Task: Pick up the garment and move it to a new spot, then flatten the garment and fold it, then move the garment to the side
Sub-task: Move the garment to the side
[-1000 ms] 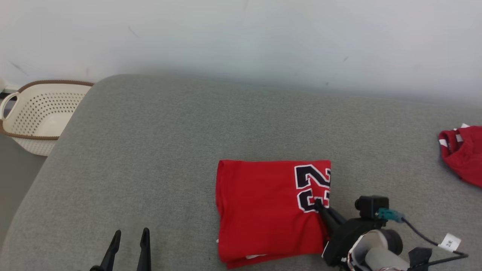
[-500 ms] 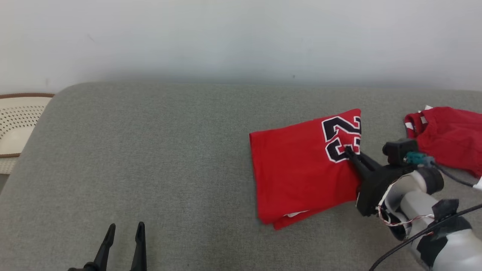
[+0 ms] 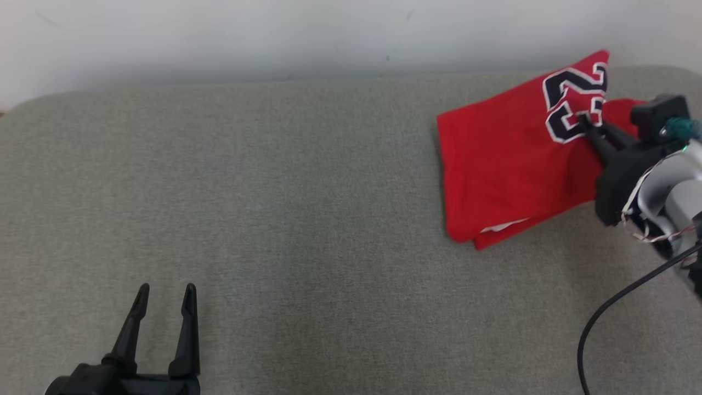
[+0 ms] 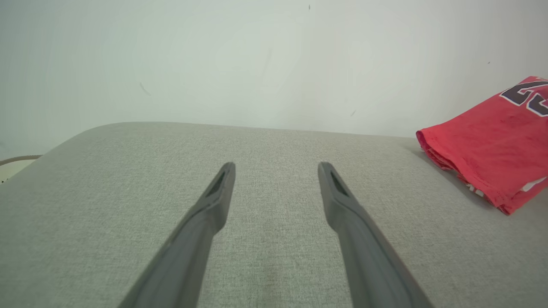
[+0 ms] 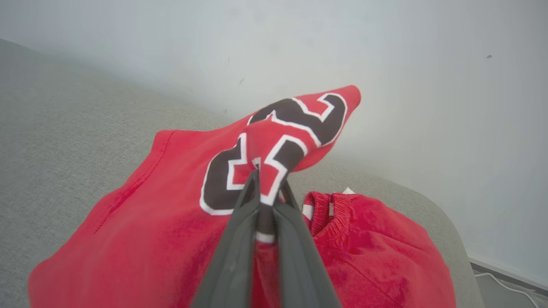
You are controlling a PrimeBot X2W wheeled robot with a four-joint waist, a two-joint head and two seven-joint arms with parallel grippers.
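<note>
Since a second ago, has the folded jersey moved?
Yes. The folded jersey, pinched by the right tool, went toward the other red garment and the cushion's far edge.

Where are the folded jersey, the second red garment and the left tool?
folded jersey (image 3: 493,164), head view, plain red panel beside the number
second red garment (image 5: 376,248), right wrist view, fabric below ribbed collar
left tool (image 3: 167,288), head view, midway between fingertips

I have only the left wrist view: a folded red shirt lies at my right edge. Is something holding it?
Observer: Yes, the right gripper is shut on the shirt, pinching its printed number.
Operator: Does it lie flat?
Observer: No, the pinched corner stands up off the cushion.
Operator: Is anything else near?
Observer: A second red garment lies close by the gripper, near the cushion's end.
</note>
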